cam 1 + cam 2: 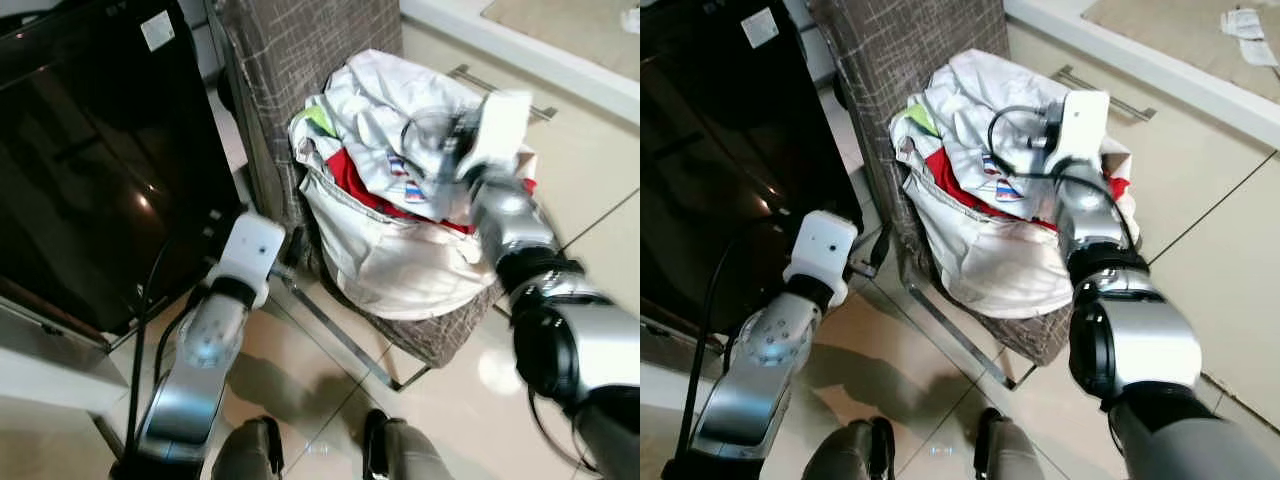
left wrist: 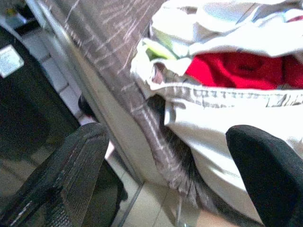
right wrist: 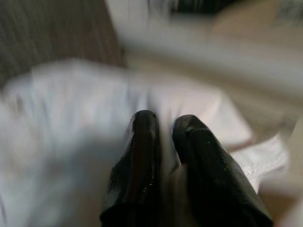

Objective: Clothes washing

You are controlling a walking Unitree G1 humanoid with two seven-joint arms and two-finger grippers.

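A pile of clothes, white with a red garment, is heaped on the seat of a grey woven chair beside a black appliance. The right gripper is positioned over the pile, fingers nearly closed, nothing seen held. The left gripper is held wide open near the chair's side, empty.

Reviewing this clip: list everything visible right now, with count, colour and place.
Chair: one, grey-brown patterned fabric on a metal frame, centre.
Clothes pile: one heap, mostly white with a red garment, on the chair seat.
Black appliance: one, glossy black, left of the chair.
Floor: beige tiles.
Left gripper: black fingers open, low beside the chair.
Right gripper: black fingers close together, over the white clothes.
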